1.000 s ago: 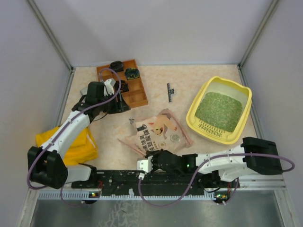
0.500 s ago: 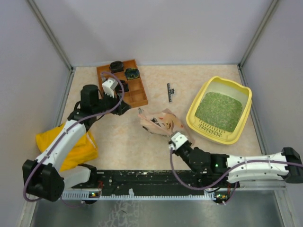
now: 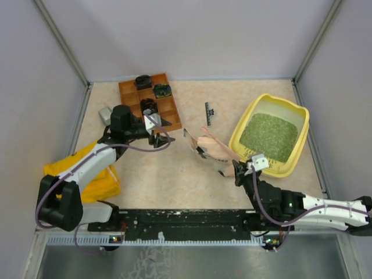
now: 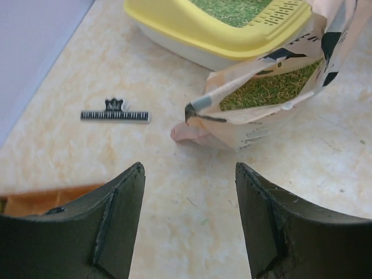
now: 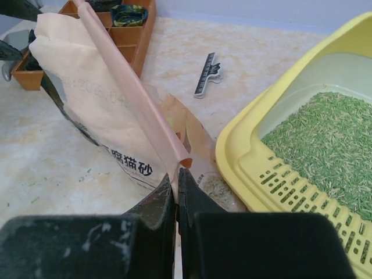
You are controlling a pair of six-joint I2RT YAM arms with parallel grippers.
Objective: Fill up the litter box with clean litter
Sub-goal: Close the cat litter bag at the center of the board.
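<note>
Right wrist shows the right pincer [image 5: 176, 174] clenched on the pouch [image 5: 87, 99] rim; left pincer [image 4: 189, 173] gapes, empty.

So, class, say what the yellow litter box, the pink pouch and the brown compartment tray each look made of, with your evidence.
Litter box: smooth moulded plastic, faintly glossy; rounded rim, punched slots. Pouch: matte paper or film, unclear; sharp creases. Compartment tray: probably wood, matte brown, thin straight dividers.

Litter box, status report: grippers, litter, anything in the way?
Left gripper open, empty. Right gripper shut on pink pouch edge, pouch beside litter box. Green litter in box, more in pouch. Black clip well aside.
</note>
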